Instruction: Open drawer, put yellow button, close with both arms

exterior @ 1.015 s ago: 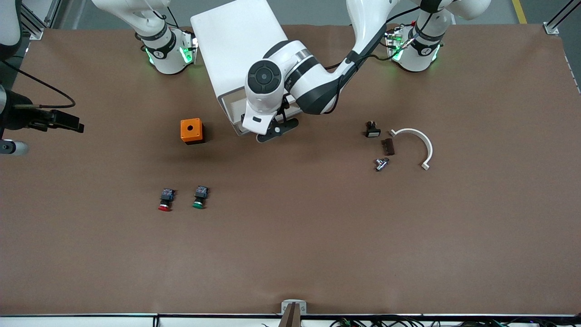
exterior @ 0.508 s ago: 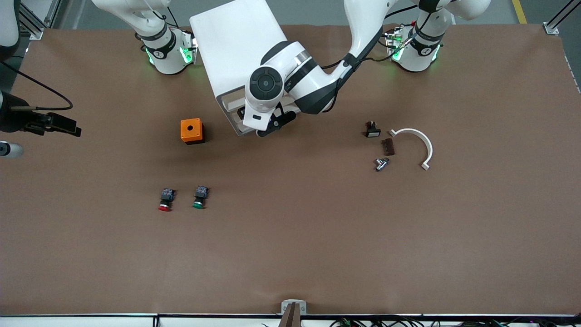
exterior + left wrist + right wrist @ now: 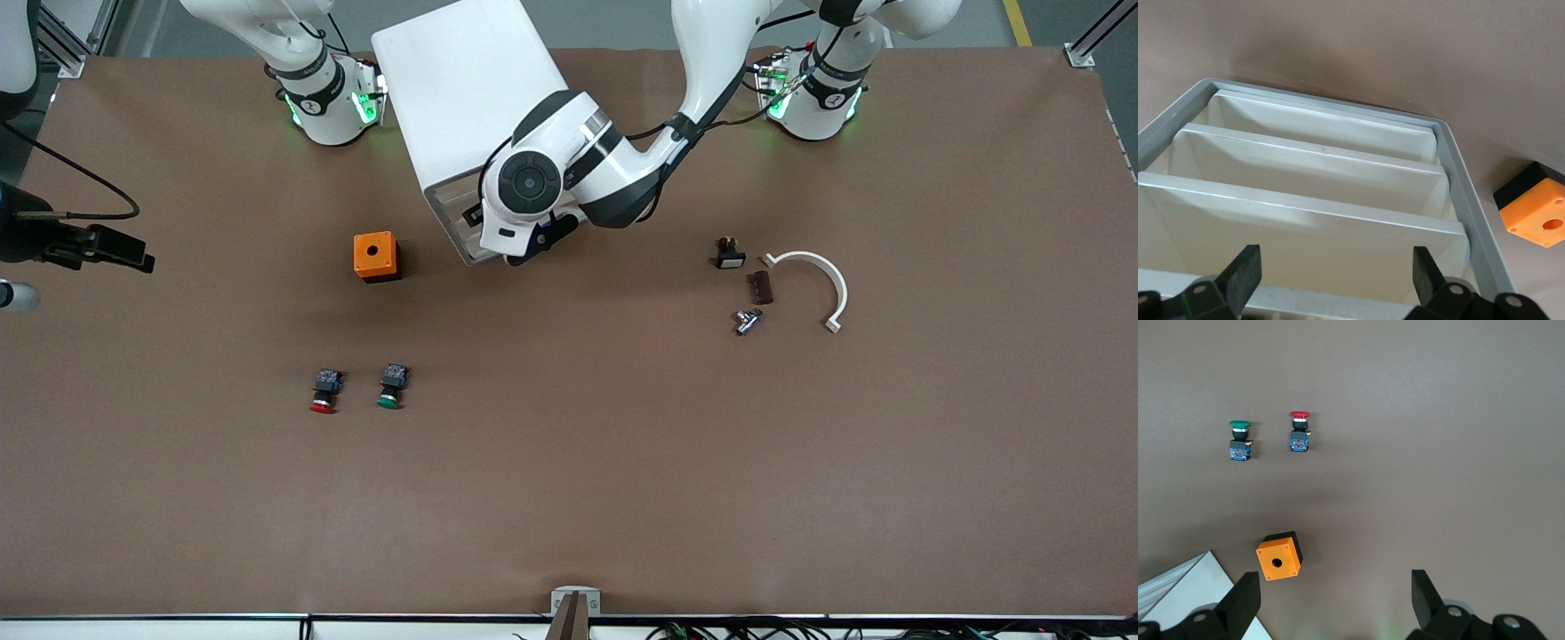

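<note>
Now the left hand (image 3: 1331,273), fingers spread, faces the drawer (image 3: 1305,207).

A robotics lab: two white robot arms (image 3: 569,169) are bolted at one edge of a wide brown bench (image 3: 622,462), green lights glow at their bases, cables trail along the bench edge, and aluminium frame posts (image 3: 1089,40) stand at the corners.

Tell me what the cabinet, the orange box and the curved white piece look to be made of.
Cabinet: probably plastic, smooth white with a soft sheen and rounded edges; its drawer fronts look thin and moulded. Orange box: likely matte plastic, orange top on a black base. Curved white piece: looks like rigid plastic.
</note>
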Motion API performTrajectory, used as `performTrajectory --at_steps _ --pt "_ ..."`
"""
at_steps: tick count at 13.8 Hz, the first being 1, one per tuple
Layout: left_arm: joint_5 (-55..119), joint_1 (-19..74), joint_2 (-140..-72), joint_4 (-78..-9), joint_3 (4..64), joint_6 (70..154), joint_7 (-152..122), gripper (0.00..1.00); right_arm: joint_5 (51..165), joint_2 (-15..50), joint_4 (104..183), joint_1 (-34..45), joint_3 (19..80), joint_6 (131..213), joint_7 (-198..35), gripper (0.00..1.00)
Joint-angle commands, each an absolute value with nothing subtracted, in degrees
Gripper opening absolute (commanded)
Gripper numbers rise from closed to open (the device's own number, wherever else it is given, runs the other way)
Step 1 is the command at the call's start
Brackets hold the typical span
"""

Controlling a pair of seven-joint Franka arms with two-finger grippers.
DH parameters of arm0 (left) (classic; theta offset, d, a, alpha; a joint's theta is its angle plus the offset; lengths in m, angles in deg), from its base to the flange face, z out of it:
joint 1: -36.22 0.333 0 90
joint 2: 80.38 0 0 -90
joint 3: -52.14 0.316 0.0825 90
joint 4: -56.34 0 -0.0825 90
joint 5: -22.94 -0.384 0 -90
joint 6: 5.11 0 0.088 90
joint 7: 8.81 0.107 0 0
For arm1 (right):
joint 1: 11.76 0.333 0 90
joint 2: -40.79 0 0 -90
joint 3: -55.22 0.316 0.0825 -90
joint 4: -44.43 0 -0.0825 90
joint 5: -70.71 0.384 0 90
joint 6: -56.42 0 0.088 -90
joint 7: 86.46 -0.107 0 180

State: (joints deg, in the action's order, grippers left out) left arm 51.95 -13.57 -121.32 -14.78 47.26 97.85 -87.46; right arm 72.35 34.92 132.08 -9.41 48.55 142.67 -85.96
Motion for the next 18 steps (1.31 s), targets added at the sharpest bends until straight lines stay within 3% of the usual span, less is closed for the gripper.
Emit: performTrajectory --at_steps 1,8,15,18 --pt "53.45 -13.79 -120.73 -14.59 47.22 98.25 -87.99 0.99 71.68 35.08 131.97 -10.35 49.5 142.82 -85.67 1.0" --pt "47.23 -9.41 -116.26 -14.15 48.72 97.37 -88.17 0.99 71.59 33.77 128.73 -10.26 49.5 142.47 -86.11 1.0" --pt "45.01 8.24 -103.43 -14.06 48.8 82.36 -67.37 0.99 72.2 34.11 126.7 -10.44 49.42 142.2 -85.85 1.0" --pt "37.21 13.53 -98.85 -14.15 48.72 76.64 -57.44 0.99 72.55 34.46 127.14 -11.4 49.41 138.34 -86.2 1.0"
